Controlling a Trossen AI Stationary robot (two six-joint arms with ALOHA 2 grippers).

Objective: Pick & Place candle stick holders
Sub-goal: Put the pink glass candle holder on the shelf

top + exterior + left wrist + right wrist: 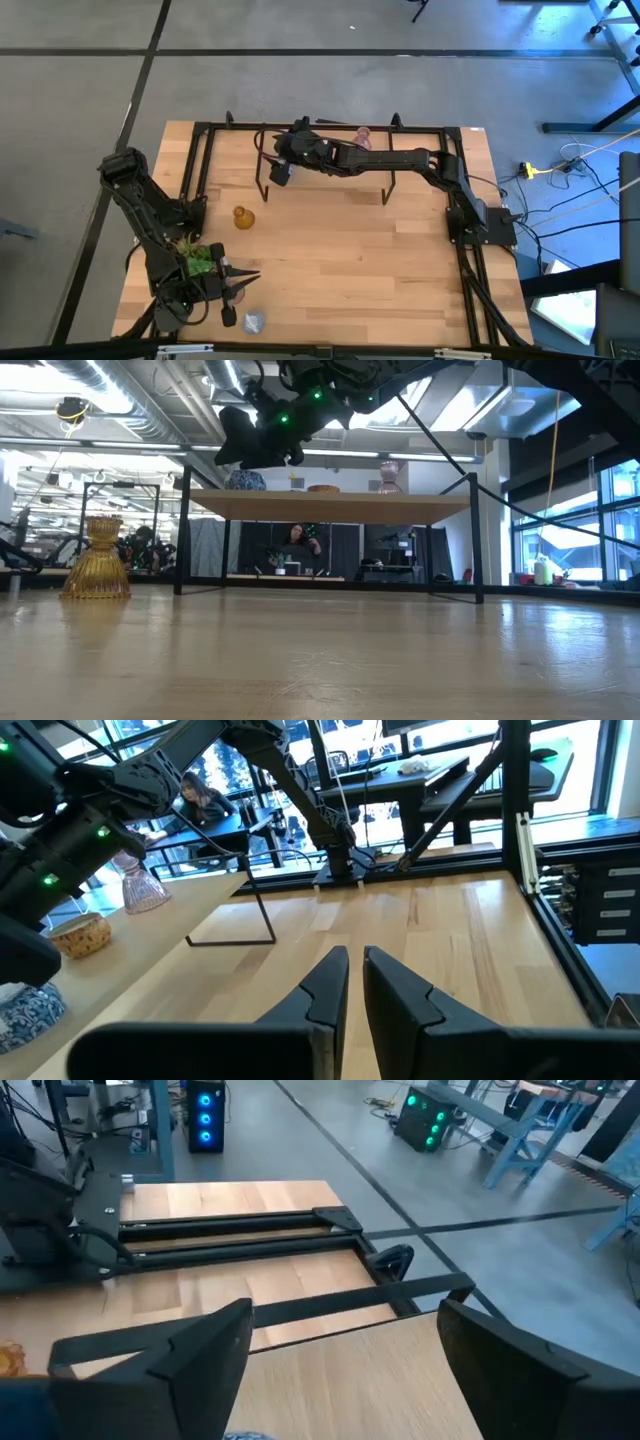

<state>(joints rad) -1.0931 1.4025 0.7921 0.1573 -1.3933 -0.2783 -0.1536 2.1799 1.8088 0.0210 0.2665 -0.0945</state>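
High view: right gripper, fingers apart and empty, hovers at the shelf; amber holder stands nearer the left one; left gripper pinched together.

Green succulent; raised shelf.

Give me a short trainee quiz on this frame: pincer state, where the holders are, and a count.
1. True or false: the right pincer, over the raised shelf, has its jaws shut.
2. Where does the amber holder stand?
A. on the raised shelf
B. on the table top, in front of the shelf
C. inside a pincer
3. Fill in: the low view shows ___ holders standing on the raised shelf.

Key
1. False: its jaws stand wide open.
2. B.
3. Three: the blue round holder, the cream holder and the pink holder.
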